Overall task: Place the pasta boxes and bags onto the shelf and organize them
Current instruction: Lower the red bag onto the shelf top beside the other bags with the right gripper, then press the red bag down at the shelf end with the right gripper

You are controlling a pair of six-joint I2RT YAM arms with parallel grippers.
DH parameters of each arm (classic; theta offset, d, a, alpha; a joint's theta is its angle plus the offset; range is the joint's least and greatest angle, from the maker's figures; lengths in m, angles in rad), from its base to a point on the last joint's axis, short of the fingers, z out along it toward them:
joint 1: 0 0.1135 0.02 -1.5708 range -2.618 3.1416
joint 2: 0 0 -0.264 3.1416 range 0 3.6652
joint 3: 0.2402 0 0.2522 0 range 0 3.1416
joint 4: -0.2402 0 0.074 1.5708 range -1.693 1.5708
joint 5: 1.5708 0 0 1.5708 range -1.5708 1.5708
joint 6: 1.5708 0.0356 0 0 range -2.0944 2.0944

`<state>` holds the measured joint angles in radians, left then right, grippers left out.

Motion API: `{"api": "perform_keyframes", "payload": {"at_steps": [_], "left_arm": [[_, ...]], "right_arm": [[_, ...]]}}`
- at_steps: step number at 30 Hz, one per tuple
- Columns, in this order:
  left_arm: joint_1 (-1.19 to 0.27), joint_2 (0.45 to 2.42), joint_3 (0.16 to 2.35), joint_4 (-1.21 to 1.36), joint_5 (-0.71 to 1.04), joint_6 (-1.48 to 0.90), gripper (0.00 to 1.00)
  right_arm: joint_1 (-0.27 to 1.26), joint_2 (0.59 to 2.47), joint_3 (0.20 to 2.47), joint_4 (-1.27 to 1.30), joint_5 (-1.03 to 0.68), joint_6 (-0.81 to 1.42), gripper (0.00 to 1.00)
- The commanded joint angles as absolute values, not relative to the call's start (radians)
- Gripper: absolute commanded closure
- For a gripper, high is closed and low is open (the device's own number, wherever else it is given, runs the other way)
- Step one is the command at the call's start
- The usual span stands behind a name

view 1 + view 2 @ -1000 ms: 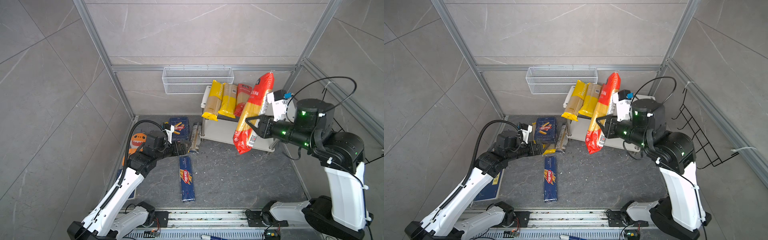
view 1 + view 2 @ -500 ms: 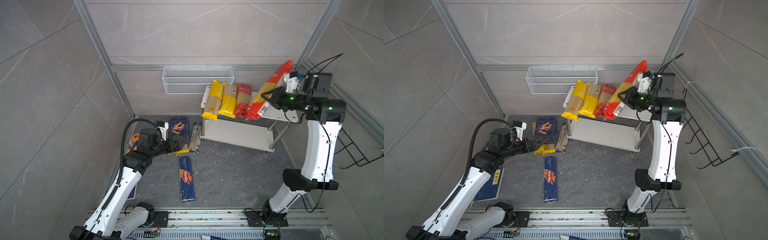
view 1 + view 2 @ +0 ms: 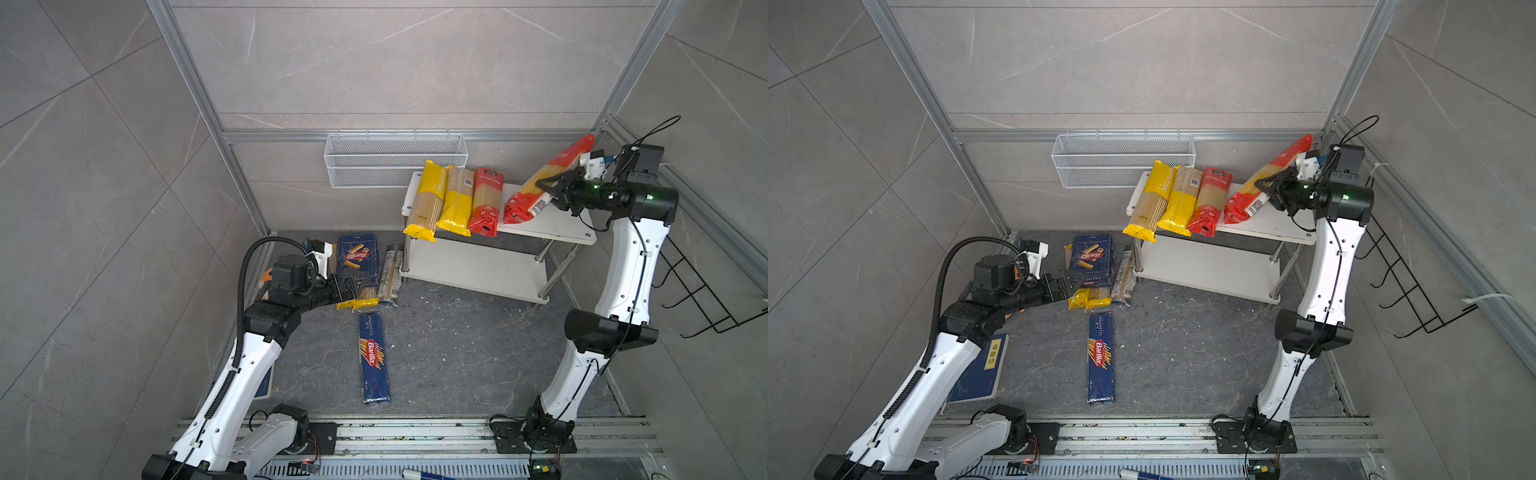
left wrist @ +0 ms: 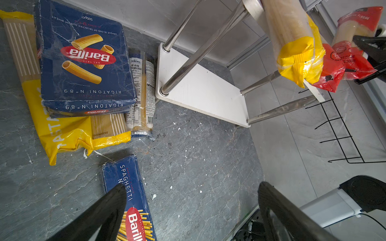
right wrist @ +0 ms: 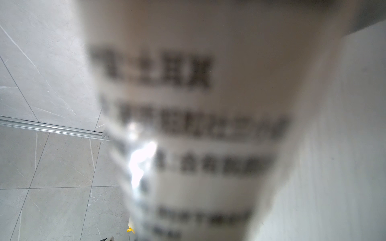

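My right gripper point(image 3: 555, 189) is shut on a long bag with red ends point(image 3: 540, 183), which tilts with its low end on the top board of the white shelf point(image 3: 552, 230). In the right wrist view, its blurred label point(image 5: 188, 125) hides the jaws. Two yellow bags point(image 3: 432, 199) and a red one point(image 3: 485, 199) lie side by side on that board. On the floor, my left gripper point(image 3: 351, 287) point(image 4: 192, 187) hangs open beside the wide pasta box point(image 3: 357, 255), which lies on a yellow bag point(image 4: 69, 135). A clear printed bag point(image 3: 390, 274) and the long box point(image 3: 374, 357) lie nearby.
A white wire mesh basket point(image 3: 395, 160) hangs on the back wall behind the shelf. A black wire hook rack point(image 3: 702, 299) juts from the right wall close to my right arm. A flat blue book point(image 3: 980, 370) lies under my left arm.
My right arm swung the red-ended bag from in front of the shelf up over its top board, then lowered its end beside the red bag. My left gripper stayed open, almost unmoved.
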<state>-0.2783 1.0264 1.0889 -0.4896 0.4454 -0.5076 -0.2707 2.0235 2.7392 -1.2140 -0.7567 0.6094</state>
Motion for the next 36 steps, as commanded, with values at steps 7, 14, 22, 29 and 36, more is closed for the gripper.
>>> {"api": "perform_keyframes", "payload": {"at_steps": [7, 14, 22, 29, 36], "left_arm": [[-0.268, 1.040, 1.094, -0.436, 0.501, -0.497, 0.00], [-0.265, 1.039, 1.086, -0.432, 0.518, -0.502, 0.00], [-0.263, 1.027, 1.076, -0.425, 0.530, -0.515, 0.00], [-0.263, 1.024, 1.064, -0.410, 0.548, -0.528, 0.00], [-0.262, 1.019, 1.054, -0.401, 0.557, -0.534, 0.00]], "right_arm": [[-0.265, 1.971, 2.671, -1.164, -0.821, 0.539, 1.00], [-0.263, 1.948, 2.556, -1.167, -0.845, 0.526, 0.99], [-0.256, 1.920, 2.554, -1.226, -0.772, 0.485, 0.37], [-0.257, 1.913, 2.666, -1.389, -0.604, 0.399, 0.19], [-0.258, 1.831, 2.554, -1.413, -0.488, 0.363, 0.19]]}}
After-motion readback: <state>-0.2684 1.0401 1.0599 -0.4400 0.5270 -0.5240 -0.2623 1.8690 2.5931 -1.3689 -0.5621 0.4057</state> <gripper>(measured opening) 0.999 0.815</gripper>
